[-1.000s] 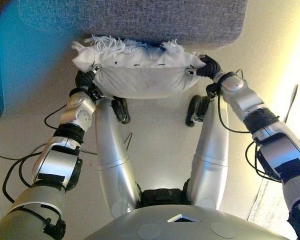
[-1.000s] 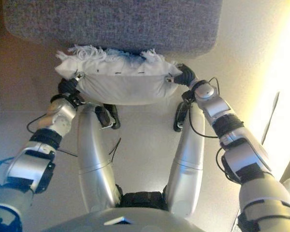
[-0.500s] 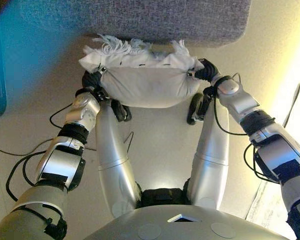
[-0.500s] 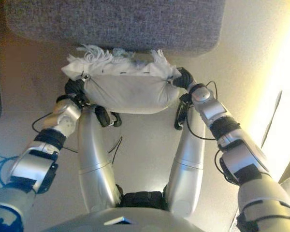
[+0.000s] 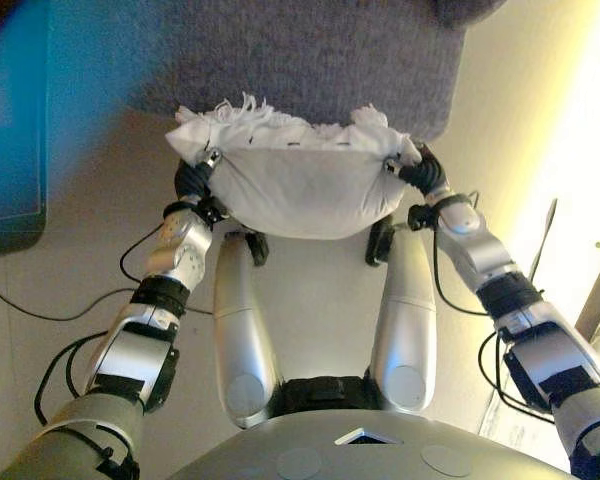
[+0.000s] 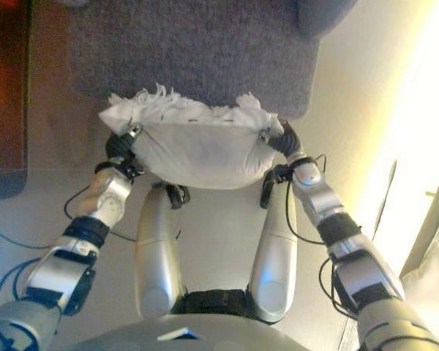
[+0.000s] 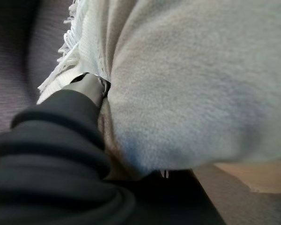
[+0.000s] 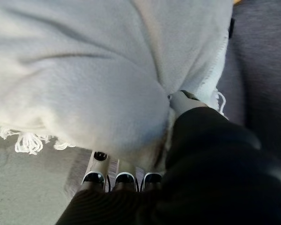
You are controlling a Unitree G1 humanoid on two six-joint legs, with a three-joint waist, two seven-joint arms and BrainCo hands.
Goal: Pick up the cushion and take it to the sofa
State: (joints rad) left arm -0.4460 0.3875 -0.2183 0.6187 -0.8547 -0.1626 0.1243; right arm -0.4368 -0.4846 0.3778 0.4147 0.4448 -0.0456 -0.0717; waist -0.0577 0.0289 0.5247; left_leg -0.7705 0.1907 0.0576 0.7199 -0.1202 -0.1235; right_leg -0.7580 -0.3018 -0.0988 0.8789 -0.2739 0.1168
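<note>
A white cushion (image 5: 305,180) with a fringed far edge hangs between my two hands, held in front of me at the near edge of the grey sofa seat (image 5: 310,60). My left hand (image 5: 195,180) grips its left end, thumb on top and fingers underneath. My right hand (image 5: 423,172) grips its right end the same way. In the left wrist view the thumb presses into the cushion (image 7: 187,84). In the right wrist view the fingers (image 8: 117,178) curl under the cushion (image 8: 84,70), with the sofa fabric (image 8: 260,61) beyond it.
The grey sofa fills the far side of the head views. A dark blue object (image 5: 10,120) stands at the left on the pale floor (image 5: 60,290). Cables (image 5: 40,320) trail across the floor at the left. A bright pale surface (image 5: 580,150) lies at the right.
The whole picture has shifted: the sofa seat now reaches nearer and the cushion's fringed edge overlaps it. Both hands keep the same hold on the cushion.
</note>
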